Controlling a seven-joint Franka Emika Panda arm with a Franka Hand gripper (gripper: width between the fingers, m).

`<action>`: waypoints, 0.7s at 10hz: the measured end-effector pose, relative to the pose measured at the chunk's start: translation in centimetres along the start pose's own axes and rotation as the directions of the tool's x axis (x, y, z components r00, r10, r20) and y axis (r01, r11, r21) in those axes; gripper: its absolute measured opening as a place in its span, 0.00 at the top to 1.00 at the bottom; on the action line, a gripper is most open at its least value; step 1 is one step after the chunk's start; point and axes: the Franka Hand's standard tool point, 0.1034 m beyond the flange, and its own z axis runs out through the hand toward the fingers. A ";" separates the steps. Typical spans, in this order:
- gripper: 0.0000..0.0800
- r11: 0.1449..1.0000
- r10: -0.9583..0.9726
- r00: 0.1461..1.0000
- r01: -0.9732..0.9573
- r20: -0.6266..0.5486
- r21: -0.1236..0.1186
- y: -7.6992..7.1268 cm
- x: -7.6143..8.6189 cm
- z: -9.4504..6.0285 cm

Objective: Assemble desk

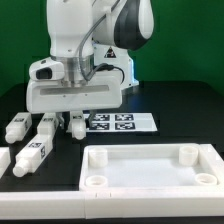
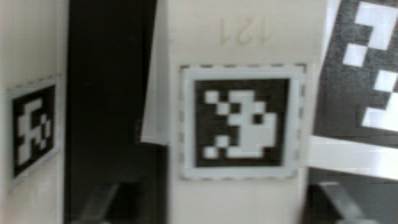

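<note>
Status, read across the exterior view from its left:

1. Loose legs [image 1: 17, 127] lie on the black table [image 1: 190, 105] at the exterior view's left. None is fitted.
2. My gripper [image 1: 78, 116] hangs low over one further leg [image 2: 231, 130], which lies flat with its tag facing up, across the marker board's left end. My jaws stand one on each side of this leg, still mostly open and closing. I cannot tell whether the pads press its sides, so a hold is not confirmed.
3. The desk top [image 1: 140, 150] lies toward the exterior view's right, nearest the camera, with its rim up. All four corner sockets [image 1: 97, 155] appear empty.

Assessment: assembly is at its start. No leg is seated. The step in hand is picking up the first leg. Seating all four legs in the sockets is left to do.
</note>
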 end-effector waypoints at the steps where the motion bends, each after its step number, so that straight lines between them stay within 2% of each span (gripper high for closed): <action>1: 0.64 0.999 0.042 0.999 -0.042 0.002 0.013 -2.4 0.7 -0.3; 3: 0.64 0.997 -0.081 0.997 0.081 -0.004 0.015 -8.2 2.3 -0.5; 4: 0.64 0.986 -0.167 0.986 0.167 -0.004 0.016 -10.7 3.9 -1.3; 5: 0.64 0.954 -0.301 0.954 0.300 -0.016 -0.015 -12.6 5.3 -2.0; 7: 0.64 0.899 -0.437 0.899 0.437 -0.011 -0.031 -11.8 5.3 -1.9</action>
